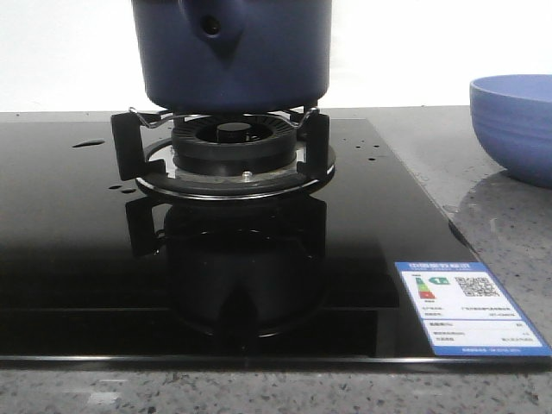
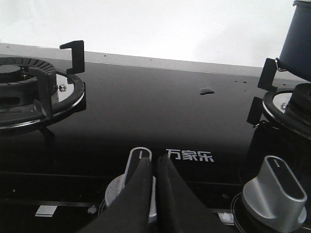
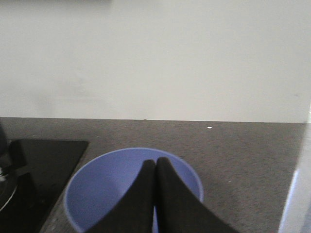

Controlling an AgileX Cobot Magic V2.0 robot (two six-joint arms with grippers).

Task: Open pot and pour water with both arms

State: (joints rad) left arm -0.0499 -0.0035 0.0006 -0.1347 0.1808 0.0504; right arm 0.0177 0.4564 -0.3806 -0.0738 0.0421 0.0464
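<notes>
The dark blue pot (image 1: pixel 233 52) is sitting on the burner (image 1: pixel 233 142), its top out of frame, so lid and water remain unjudged. The blue bowl (image 1: pixel 517 125) is waiting on the desk (image 1: pixel 509 233) nearby. Left tool (image 2: pixel 155 167) and right tool (image 3: pixel 155 167) are hanging clenched, grasping nothing; the scene is fitting either end of the job
</notes>
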